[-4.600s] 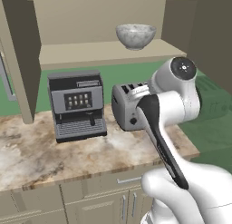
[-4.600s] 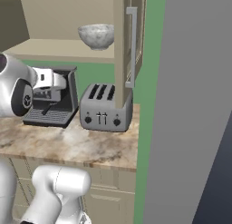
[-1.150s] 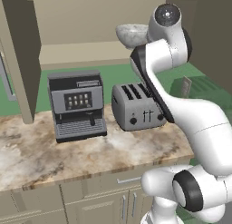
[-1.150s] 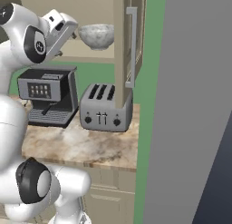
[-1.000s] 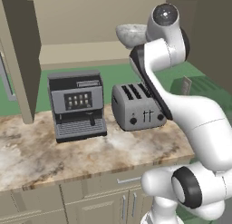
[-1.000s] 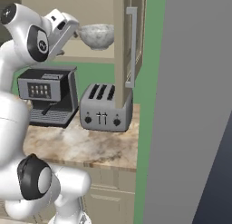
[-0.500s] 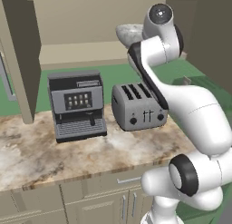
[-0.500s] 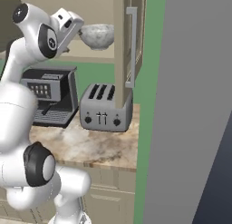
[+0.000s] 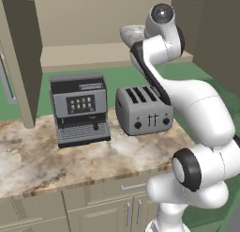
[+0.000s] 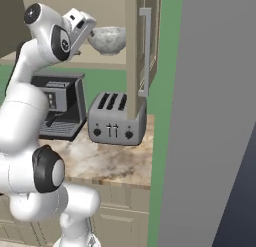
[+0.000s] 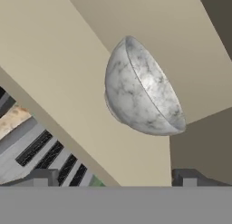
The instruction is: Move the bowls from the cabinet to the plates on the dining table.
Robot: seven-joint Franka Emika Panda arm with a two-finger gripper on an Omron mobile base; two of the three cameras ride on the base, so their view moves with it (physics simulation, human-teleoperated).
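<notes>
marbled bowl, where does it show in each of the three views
Left base view: marbled bowl top centre on the cabinet shelf, partly behind the arm.
Right base view: upper centre, beside the hand.
Hand view: centre, tilted.
Shared landmark: toaster below the shelf.

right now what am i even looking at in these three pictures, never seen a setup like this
It is a white robot arm in a computer-drawn kitchen. Two pictures come from cameras on its base, behind it to the left and right. The third comes from a camera on its hand, so it looks tilted.

On the marbled counter stand a coffee machine and a toaster. Above them, a pale marbled bowl sits on the shelf of an open beige cabinet.

The arm is raised to the shelf. Its tool stands open, short of the bowl. It holds nothing.
</notes>
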